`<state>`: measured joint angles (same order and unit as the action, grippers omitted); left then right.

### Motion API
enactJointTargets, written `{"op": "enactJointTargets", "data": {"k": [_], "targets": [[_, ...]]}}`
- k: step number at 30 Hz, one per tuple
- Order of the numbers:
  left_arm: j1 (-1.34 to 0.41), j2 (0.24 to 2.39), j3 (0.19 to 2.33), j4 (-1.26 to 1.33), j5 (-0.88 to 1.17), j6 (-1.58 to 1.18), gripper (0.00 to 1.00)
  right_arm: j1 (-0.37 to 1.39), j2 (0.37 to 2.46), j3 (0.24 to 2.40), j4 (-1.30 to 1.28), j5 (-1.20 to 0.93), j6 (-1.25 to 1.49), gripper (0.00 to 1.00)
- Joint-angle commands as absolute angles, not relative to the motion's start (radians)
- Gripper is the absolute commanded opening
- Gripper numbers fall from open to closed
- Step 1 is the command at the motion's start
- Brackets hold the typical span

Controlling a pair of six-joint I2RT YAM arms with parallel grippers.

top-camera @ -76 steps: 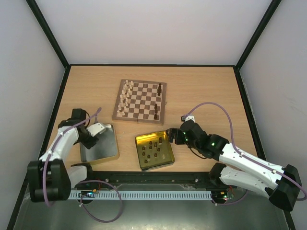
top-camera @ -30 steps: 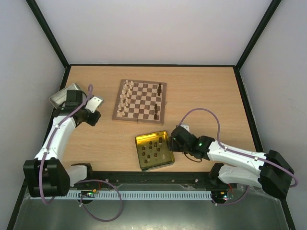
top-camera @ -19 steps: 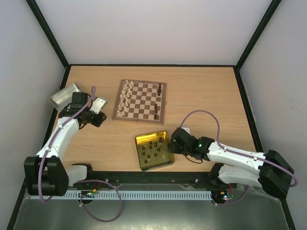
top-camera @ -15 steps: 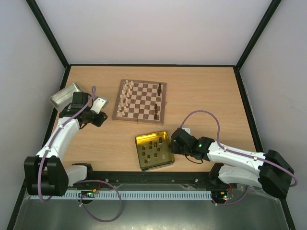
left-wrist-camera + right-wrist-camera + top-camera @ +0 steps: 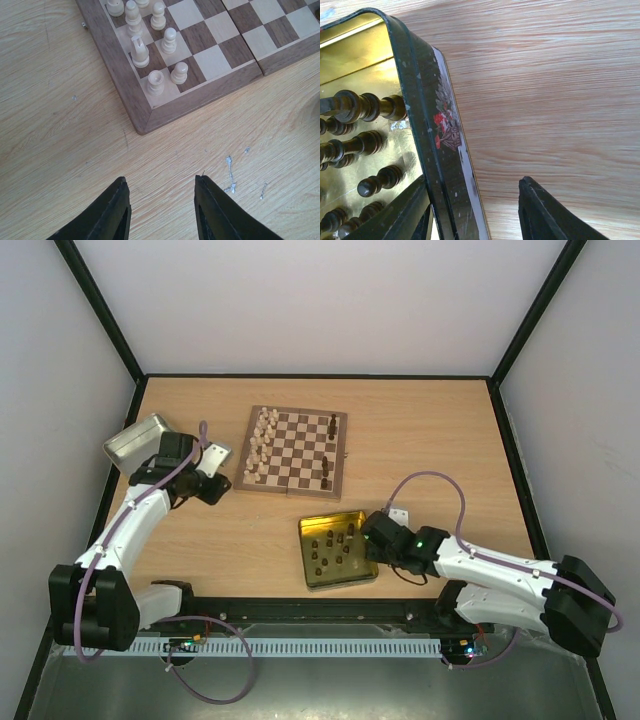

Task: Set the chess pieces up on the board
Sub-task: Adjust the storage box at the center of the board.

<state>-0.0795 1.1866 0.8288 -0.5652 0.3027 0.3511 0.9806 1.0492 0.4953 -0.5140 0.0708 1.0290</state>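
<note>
Brown-cream checkered board, gold tin

This is a robotics lab test cell. A pale wood-grain tabletop is boxed in by plain white panels set in black frame struts. The left arm and right arm, both white and black, are bolted to a black rail at the near edge, beside a slotted cable duct and looping purple cables. Just ahead of the left fingers the wood carries white scuffs. Bare grain runs beyond the right fingers.
</note>
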Motion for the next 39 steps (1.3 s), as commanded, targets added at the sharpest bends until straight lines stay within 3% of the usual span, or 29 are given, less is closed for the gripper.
{"op": "enactJointTargets", "data": {"k": [1,14,19,28,39], "targets": [[-0.092,1.177,0.815,-0.549,0.284,0.332,0.38,0.985,1.017,0.507,-0.658,0.208,1.097,0.43],[-0.11,1.175,0.813,-0.543,0.276,0.325,0.39,0.985,1.049,0.68,-0.798,0.311,1.095,0.5],[-0.114,1.18,0.813,-0.543,0.274,0.324,0.4,1.043,1.113,0.762,-0.716,0.196,1.023,0.44],[-0.115,1.186,0.811,-0.535,0.257,0.318,0.4,1.315,1.517,1.059,-0.675,0.167,0.964,0.42],[-0.115,1.193,0.809,-0.53,0.25,0.317,0.4,1.329,1.551,1.026,-0.619,0.063,0.923,0.35]]}}
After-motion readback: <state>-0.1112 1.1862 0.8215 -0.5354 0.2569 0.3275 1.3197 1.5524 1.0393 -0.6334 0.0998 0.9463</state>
